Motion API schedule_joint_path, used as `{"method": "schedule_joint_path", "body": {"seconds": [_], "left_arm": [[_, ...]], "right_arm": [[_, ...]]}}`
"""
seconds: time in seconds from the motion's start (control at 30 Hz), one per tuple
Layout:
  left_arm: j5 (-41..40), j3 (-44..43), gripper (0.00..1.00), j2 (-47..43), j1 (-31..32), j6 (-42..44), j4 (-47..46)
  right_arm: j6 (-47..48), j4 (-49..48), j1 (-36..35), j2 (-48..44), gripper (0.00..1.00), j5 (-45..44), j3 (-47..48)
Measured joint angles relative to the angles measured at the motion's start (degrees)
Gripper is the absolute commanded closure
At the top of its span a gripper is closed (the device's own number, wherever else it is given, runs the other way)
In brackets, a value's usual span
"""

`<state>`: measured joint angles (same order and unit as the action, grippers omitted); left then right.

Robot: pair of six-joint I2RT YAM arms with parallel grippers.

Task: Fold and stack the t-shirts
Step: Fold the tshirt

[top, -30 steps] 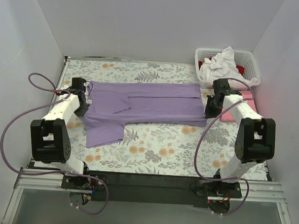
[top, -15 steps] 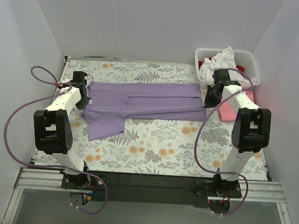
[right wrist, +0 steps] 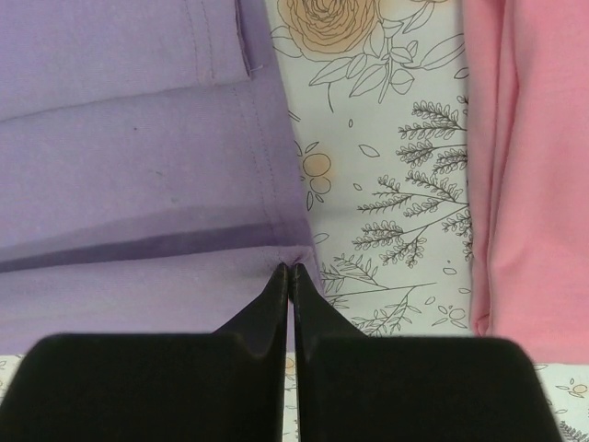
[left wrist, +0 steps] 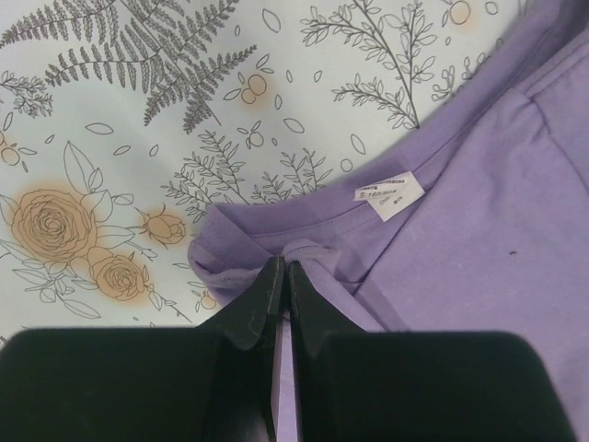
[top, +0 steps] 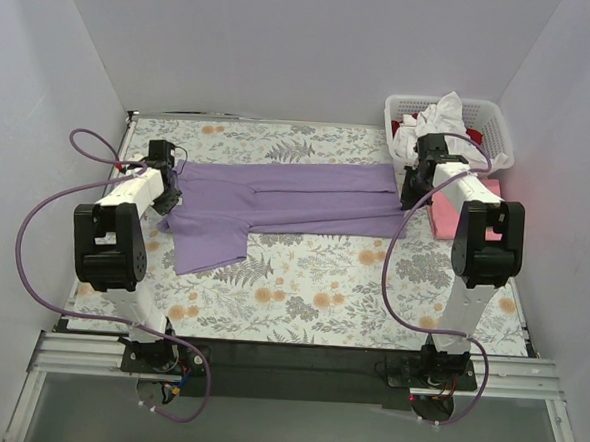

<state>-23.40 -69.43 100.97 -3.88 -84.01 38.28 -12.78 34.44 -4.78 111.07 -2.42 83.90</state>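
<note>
With your left gripper point(left wrist: 283, 269) pinching the collar point(left wrist: 276, 226) and right gripper point(right wrist: 290, 273) the hem point(right wrist: 274, 175) of the lavender t-shirt point(top: 296, 203) spread left-to-right across the floral cloth point(top: 331, 288), lay both ends down toward the back and let go so the fold lands straight.

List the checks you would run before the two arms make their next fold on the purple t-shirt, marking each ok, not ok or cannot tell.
1. Left tool grips the purple t-shirt by the collar: ok, shut on a bunch of fabric.
2. Right tool grips the hem corner: ok, shut, though only on the very edge.
3. Body lies flat between the two grips: ok in the top view.
4. Sleeve folded in: not ok, it spreads toward the near edge.
5. Pink t-shirt clear of the right grip: ok, floral cloth shows between them.
6. Each pinch holds every layer: cannot tell.
</note>
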Motion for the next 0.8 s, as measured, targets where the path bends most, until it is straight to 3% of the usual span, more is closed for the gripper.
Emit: {"method": "schedule_joint_path", "body": {"seconds": [0.8], "left_arm": [[0.3, -3.4, 1.0, 4.6, 0.6, 2.7, -3.7]], "right_arm": [[0.6, -3.4, 0.0, 1.9, 0.99, -2.4, -2.5]]}}
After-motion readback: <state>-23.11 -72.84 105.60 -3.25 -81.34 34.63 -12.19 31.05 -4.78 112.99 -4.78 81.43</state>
